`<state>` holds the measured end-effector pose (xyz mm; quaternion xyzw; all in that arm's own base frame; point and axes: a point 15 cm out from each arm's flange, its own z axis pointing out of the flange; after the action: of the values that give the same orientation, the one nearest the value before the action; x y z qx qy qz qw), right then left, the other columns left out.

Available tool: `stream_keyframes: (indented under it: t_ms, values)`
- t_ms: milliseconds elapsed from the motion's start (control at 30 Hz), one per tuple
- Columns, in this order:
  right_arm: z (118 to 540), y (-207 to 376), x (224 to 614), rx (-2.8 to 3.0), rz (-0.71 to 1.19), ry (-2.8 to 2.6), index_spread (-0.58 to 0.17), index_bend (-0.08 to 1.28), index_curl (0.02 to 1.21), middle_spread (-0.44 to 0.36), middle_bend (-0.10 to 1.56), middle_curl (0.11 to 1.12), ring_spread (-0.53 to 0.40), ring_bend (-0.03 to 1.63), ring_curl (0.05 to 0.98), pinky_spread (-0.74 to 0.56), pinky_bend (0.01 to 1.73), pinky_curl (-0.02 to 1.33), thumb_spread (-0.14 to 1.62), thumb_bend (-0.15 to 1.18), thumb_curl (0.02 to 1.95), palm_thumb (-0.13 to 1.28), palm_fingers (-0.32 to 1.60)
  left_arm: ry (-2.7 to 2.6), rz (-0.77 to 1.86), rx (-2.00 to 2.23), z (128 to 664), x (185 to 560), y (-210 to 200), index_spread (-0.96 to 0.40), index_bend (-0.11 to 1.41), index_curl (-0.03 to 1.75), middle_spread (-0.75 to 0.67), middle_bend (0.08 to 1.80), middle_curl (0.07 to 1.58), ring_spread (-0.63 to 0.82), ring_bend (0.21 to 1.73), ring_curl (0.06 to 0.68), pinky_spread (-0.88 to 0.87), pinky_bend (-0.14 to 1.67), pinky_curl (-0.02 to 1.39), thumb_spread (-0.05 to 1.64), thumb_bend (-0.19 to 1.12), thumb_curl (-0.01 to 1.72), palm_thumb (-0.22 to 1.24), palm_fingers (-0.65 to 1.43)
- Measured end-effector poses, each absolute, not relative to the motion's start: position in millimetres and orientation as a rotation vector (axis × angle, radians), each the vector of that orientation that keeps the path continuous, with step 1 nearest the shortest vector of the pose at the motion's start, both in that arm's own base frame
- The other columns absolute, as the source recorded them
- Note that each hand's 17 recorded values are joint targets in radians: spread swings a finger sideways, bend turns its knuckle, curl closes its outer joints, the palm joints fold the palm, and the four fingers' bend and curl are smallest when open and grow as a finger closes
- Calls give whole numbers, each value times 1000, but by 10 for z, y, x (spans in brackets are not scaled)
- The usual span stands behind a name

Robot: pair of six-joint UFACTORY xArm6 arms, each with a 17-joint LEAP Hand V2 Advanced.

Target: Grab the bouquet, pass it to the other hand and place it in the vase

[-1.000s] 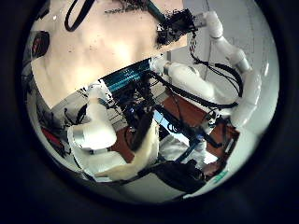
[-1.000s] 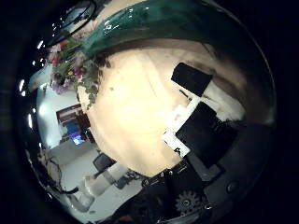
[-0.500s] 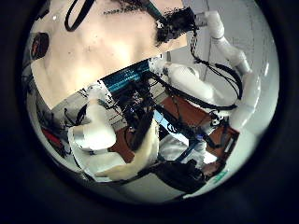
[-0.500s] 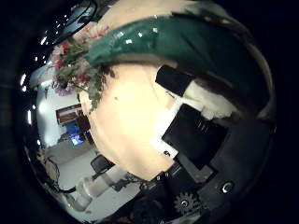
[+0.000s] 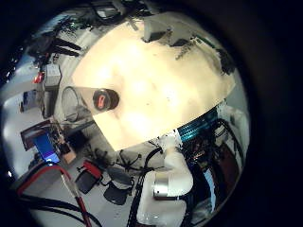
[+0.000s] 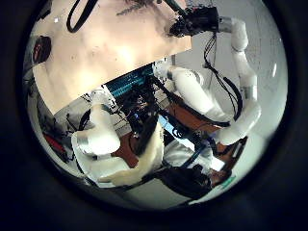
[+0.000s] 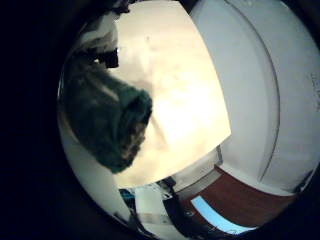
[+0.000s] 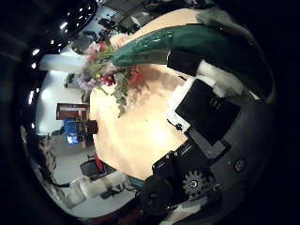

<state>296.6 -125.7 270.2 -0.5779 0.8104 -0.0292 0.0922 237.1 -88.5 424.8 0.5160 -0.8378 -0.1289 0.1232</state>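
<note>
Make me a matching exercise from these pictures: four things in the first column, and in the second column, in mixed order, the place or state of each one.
Things:
1. bouquet
2. vase
3. right robot hand
4. table

Places or states:
A. stands on the table, with no bouquet in it
B. closed round the bouquet's wrapped part
C. lies across the right palm, flowers pointing away from it
D. bears the vase

Right pairs: 1-C, 2-A, 3-B, 4-D.
</note>
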Motion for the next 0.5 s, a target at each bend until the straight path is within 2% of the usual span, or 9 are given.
stream_keyframes:
  t_ms: [500]
  values:
    - [4111, -1002, 2990, -1352, 55, 2085, -211, 1202, 833, -107, 1375, 740, -177, 1468, 647, -178, 1347, 699, 837, 37, 955, 1161, 1159, -2404, -200, 1475, 4195, 2630, -701, -50, 184, 368, 294, 184, 296, 516, 470, 203, 493, 257, 319, 1185, -18, 283, 206, 175]
